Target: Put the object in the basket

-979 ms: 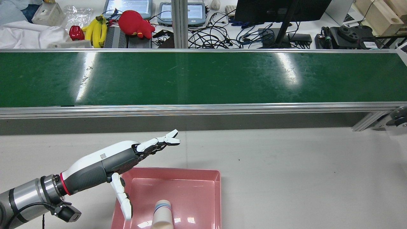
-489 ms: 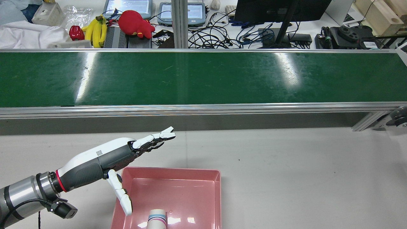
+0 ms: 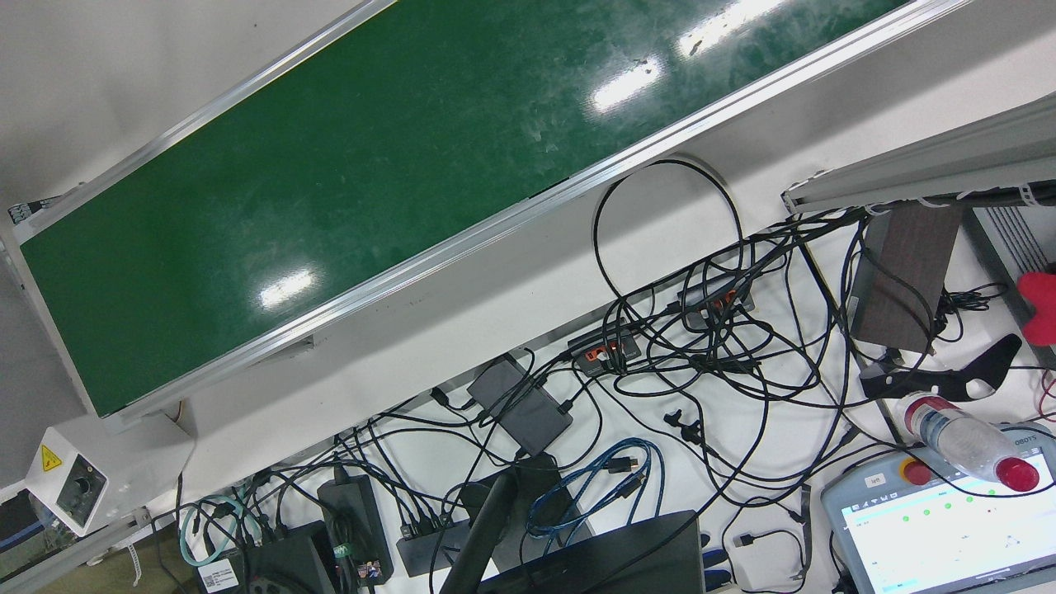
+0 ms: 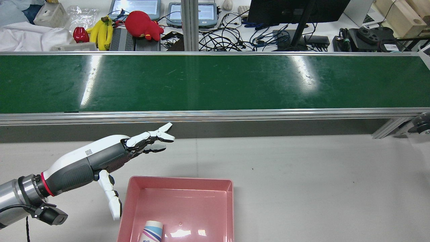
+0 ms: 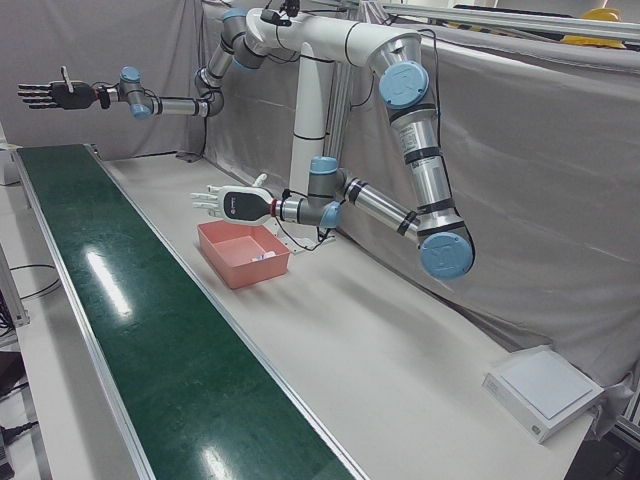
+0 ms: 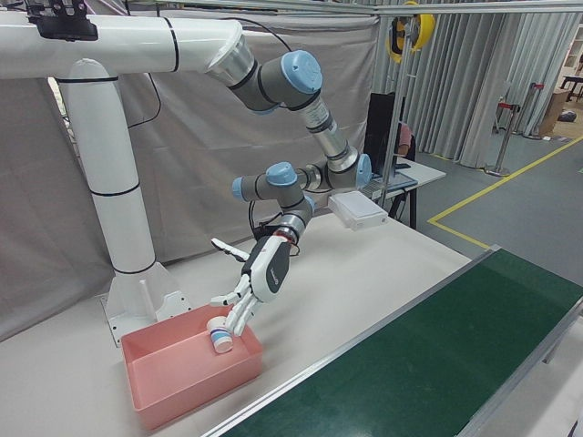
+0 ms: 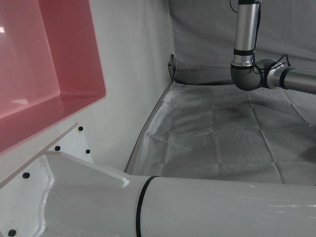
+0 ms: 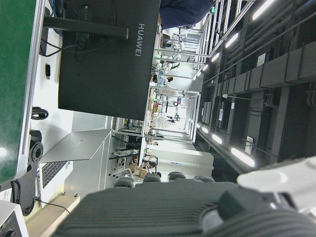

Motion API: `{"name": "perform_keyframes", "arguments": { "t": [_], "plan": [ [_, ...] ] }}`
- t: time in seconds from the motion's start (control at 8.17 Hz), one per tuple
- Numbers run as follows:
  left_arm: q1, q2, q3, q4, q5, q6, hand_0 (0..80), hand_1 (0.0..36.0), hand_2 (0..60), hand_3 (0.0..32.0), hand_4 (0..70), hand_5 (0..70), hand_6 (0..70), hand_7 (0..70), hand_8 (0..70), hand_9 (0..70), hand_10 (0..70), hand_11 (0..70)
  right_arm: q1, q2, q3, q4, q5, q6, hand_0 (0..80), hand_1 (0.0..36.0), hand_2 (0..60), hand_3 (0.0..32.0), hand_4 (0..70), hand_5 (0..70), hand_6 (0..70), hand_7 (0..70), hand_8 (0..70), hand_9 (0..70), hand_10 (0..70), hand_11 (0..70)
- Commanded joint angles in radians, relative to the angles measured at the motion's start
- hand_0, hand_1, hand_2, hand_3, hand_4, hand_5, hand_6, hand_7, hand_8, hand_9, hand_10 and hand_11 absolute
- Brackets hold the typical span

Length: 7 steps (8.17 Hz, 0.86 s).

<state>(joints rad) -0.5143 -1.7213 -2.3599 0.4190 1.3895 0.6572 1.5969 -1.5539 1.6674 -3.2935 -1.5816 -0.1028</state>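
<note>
A paper cup (image 4: pixel 152 232) with blue and pink stripes lies on its side inside the pink basket (image 4: pixel 181 180), near its close left corner; in the right-front view the cup (image 6: pixel 219 339) rests against the basket's wall (image 6: pixel 196 387). My left hand (image 4: pixel 111 158) hovers open, fingers stretched out, just beyond the basket's left rim, and holds nothing. The left-front view shows the same left hand (image 5: pixel 225 203) beside the basket (image 5: pixel 243 262). My right hand (image 5: pixel 45 94) is raised high and far off above the belt's end, fingers spread and empty.
The green conveyor belt (image 4: pixel 215 82) runs across the table beyond the basket, with an aluminium rail along its edge. Behind it lie cables, tablets, bananas (image 4: pixel 100 32) and a red plush toy (image 4: pixel 142 24). A white pedestal (image 7: pixel 74 197) stands by the basket.
My left hand has drawn away from over the basket, leftward and toward the belt. The cup, already on its side in the basket a second ago, has rolled left.
</note>
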Motion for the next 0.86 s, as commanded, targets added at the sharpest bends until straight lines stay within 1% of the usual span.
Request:
{"name": "perform_keyframes", "arguments": {
  "t": [0.0,0.12,0.24,0.49,0.61,0.73],
  "plan": [
    [-0.148,0.09,-0.002,-0.063,0.002,-0.109,46.7,1.0,0.0,0.0,6.2,55.8,6.1,15.7,7.5,14.3,15.9,23.8,0.0,0.0,0.0,0.0,0.0,0.0,0.0,0.0,0.0,0.0,0.0,0.0,0.0,0.0,0.0,0.0,0.0,0.0],
    [-0.191,0.112,-0.001,-0.09,0.002,-0.132,46.9,1.4,0.0,0.0,7.8,58.8,6.6,16.4,8.0,14.9,16.1,24.0,0.0,0.0,0.0,0.0,0.0,0.0,0.0,0.0,0.0,0.0,0.0,0.0,0.0,0.0,0.0,0.0,0.0,0.0],
    [-0.226,0.112,0.001,-0.094,0.002,-0.148,46.8,1.3,0.0,0.0,8.4,59.5,6.4,15.7,7.4,13.8,15.8,23.5,0.0,0.0,0.0,0.0,0.0,0.0,0.0,0.0,0.0,0.0,0.0,0.0,0.0,0.0,0.0,0.0,0.0,0.0],
    [-0.292,0.13,0.002,-0.117,0.002,-0.18,46.7,1.9,0.0,0.0,8.5,58.1,6.7,15.9,8.0,14.6,16.5,24.7,0.0,0.0,0.0,0.0,0.0,0.0,0.0,0.0,0.0,0.0,0.0,0.0,0.0,0.0,0.0,0.0,0.0,0.0],
    [-0.309,0.134,0.002,-0.118,0.002,-0.195,46.9,1.9,0.0,0.0,9.5,59.5,6.9,16.3,8.6,15.4,16.5,24.6,0.0,0.0,0.0,0.0,0.0,0.0,0.0,0.0,0.0,0.0,0.0,0.0,0.0,0.0,0.0,0.0,0.0,0.0],
    [-0.312,0.138,0.005,-0.12,0.002,-0.195,46.6,1.7,0.0,0.0,9.7,59.0,7.0,16.1,8.8,15.6,16.7,24.9,0.0,0.0,0.0,0.0,0.0,0.0,0.0,0.0,0.0,0.0,0.0,0.0,0.0,0.0,0.0,0.0,0.0,0.0]
  ]
}}
